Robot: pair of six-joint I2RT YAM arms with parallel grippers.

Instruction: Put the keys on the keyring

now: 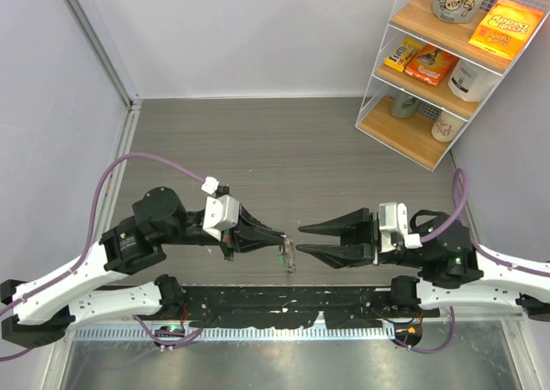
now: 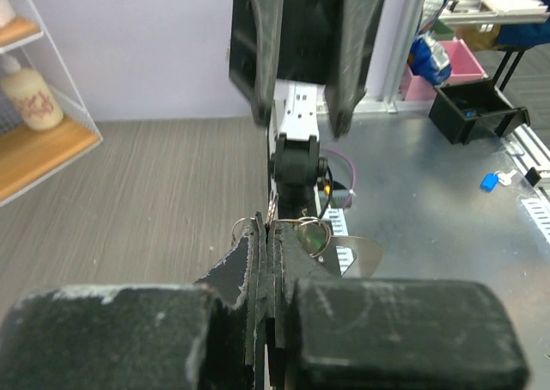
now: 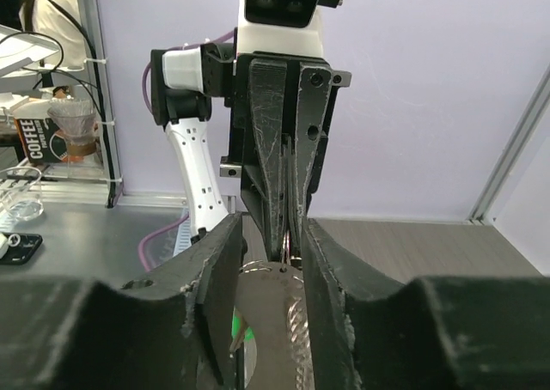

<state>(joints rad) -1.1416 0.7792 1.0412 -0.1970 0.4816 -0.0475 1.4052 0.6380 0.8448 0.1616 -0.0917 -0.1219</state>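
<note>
My left gripper (image 1: 282, 235) is shut on the keyring (image 1: 290, 254), a thin silvery loop that hangs well above the table in front of the arm bases. In the left wrist view the jaws (image 2: 268, 227) pinch the ring (image 2: 314, 228), with its green piece (image 2: 316, 240) and a flat silver tag (image 2: 365, 254) beside them. My right gripper (image 1: 302, 238) is open, its fingers just short of the hanging bunch. In the right wrist view (image 3: 269, 228) the tag (image 3: 273, 308), a twisted chain (image 3: 298, 330) and the green piece (image 3: 236, 330) hang just beyond my fingertips. I cannot make out separate keys.
A white wire shelf (image 1: 447, 63) with boxes, cups and bottles stands at the back right. Grey walls close the left and back sides. A black rail (image 1: 284, 304) runs along the near edge between the arm bases.
</note>
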